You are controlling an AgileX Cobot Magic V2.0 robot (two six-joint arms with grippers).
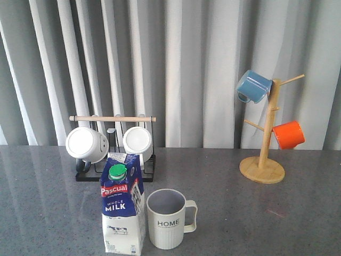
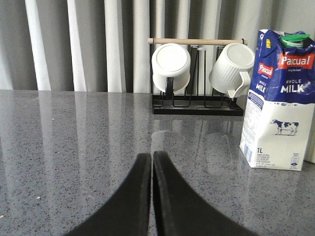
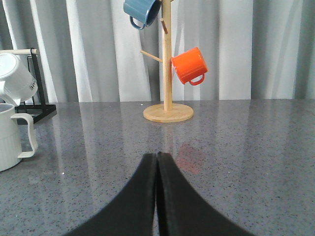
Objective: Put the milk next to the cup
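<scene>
The milk [image 1: 123, 210], a tall blue-and-white "Pascual" carton with a green cap, stands upright near the table's front edge in the front view. The off-white ribbed "HOME" cup [image 1: 169, 218] stands just to its right, close beside it, handle pointing right. The milk also shows in the left wrist view [image 2: 279, 101], and part of the cup in the right wrist view [image 3: 12, 135]. My left gripper [image 2: 151, 155] is shut and empty, low over the table, left of the milk. My right gripper [image 3: 157, 156] is shut and empty, right of the cup. Neither arm shows in the front view.
A black rack with a wooden bar [image 1: 113, 144] holds two plain white mugs [image 1: 87, 144] behind the milk. A wooden mug tree [image 1: 262, 160] at the back right carries a blue mug [image 1: 252, 85] and an orange mug [image 1: 288, 134]. Grey curtains hang behind the table.
</scene>
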